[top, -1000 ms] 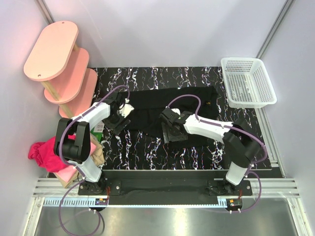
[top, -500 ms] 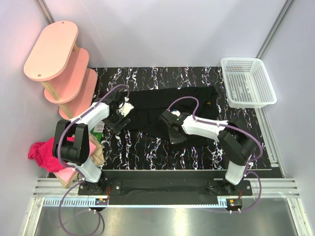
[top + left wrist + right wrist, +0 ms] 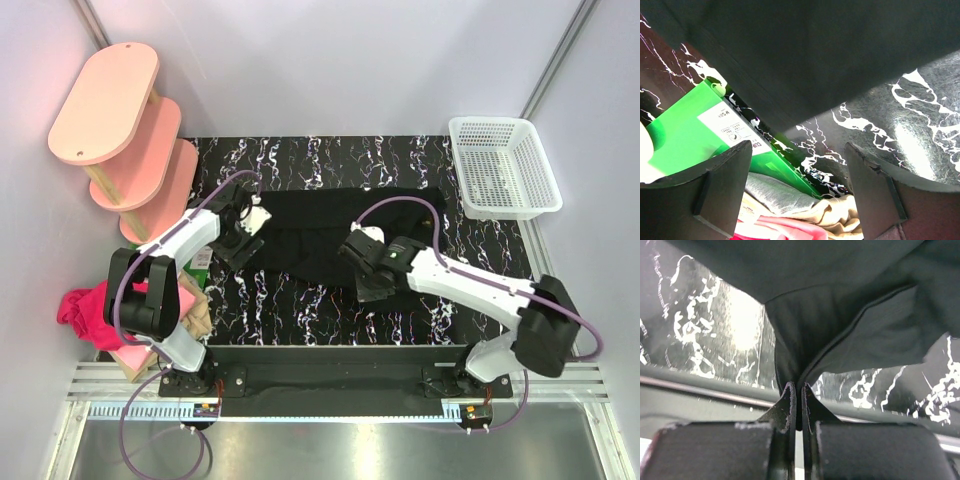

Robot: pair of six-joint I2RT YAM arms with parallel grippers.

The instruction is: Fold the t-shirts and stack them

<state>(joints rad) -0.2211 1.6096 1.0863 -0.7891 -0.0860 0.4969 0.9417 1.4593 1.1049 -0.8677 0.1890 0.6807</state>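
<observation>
A black t-shirt (image 3: 330, 225) lies spread across the dark marbled table (image 3: 300, 160). My right gripper (image 3: 372, 290) is at the shirt's near edge. In the right wrist view its jaws (image 3: 796, 390) are shut, pinching a fold of the black t-shirt (image 3: 840, 335), which rises off the table. My left gripper (image 3: 237, 252) hovers at the shirt's left edge; it is open (image 3: 797, 190) with nothing between its fingers, and the black cloth (image 3: 830, 50) is above them. A magenta t-shirt (image 3: 85, 310) and a tan t-shirt (image 3: 200, 312) are heaped off the table's left side.
A green packet (image 3: 200, 262) with a white label (image 3: 735, 125) lies by the left gripper, over tan cloth (image 3: 875, 212) and pink cloth (image 3: 790, 225). A white basket (image 3: 505, 165) stands at the back right. A pink tiered shelf (image 3: 120, 130) stands at the back left.
My right gripper has shut on the black shirt's near edge and shifted right and toward the near edge, its elbow swinging out to the right. The left gripper has stayed open in place.
</observation>
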